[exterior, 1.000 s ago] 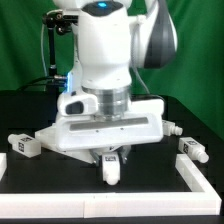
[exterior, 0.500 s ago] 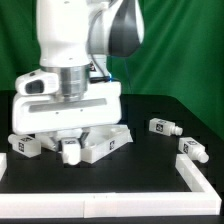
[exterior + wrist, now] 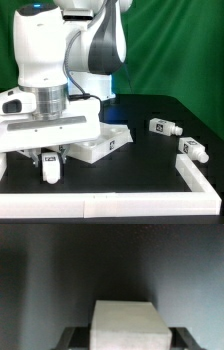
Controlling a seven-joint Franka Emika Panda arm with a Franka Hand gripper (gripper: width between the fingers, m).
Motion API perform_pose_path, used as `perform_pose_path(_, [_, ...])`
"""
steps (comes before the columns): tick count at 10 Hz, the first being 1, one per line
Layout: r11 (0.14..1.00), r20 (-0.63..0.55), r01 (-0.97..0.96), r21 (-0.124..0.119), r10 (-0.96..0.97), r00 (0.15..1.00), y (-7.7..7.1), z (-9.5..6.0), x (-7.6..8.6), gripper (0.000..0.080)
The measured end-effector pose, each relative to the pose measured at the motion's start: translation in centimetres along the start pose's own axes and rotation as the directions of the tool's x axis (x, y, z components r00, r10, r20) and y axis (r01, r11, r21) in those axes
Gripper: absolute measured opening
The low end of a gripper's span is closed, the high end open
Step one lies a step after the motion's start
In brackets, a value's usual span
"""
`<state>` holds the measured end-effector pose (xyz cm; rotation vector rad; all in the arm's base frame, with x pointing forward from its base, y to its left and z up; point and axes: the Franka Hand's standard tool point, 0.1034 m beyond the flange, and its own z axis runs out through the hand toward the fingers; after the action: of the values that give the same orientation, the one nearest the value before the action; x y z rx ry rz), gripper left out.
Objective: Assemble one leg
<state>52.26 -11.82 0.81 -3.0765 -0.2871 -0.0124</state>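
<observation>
My gripper is shut on a white leg with a marker tag and holds it level just above the black table, at the exterior view's lower left. In the wrist view the same leg fills the space between the two dark fingers. The large white square panel lies flat behind and right of the gripper. Two more loose legs lie at the exterior view's right, one further back and one nearer the front.
A white L-shaped border piece runs along the front right of the table. The arm's wide white hand body covers the table's left part and whatever lies under it. A green backdrop stands behind.
The arm has swung from the middle toward the exterior view's left, carrying the leg with it. The panel and the right-hand legs lie still.
</observation>
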Motion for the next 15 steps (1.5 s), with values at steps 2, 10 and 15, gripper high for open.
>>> perform_pose_path(2, [1.0,0.0,0.002,0.001,-0.002,1.0,-0.1,0.0,0.0,0.0287])
perform_pose_path(10, [0.986,0.002,0.164,-0.007,-0.164,0.986,-2.6,-3.9,0.1,0.0648])
perform_pose_path(15, [0.982,-0.019,0.191,-0.014,-0.191,0.981,-2.7,-5.9,-1.0,0.0649])
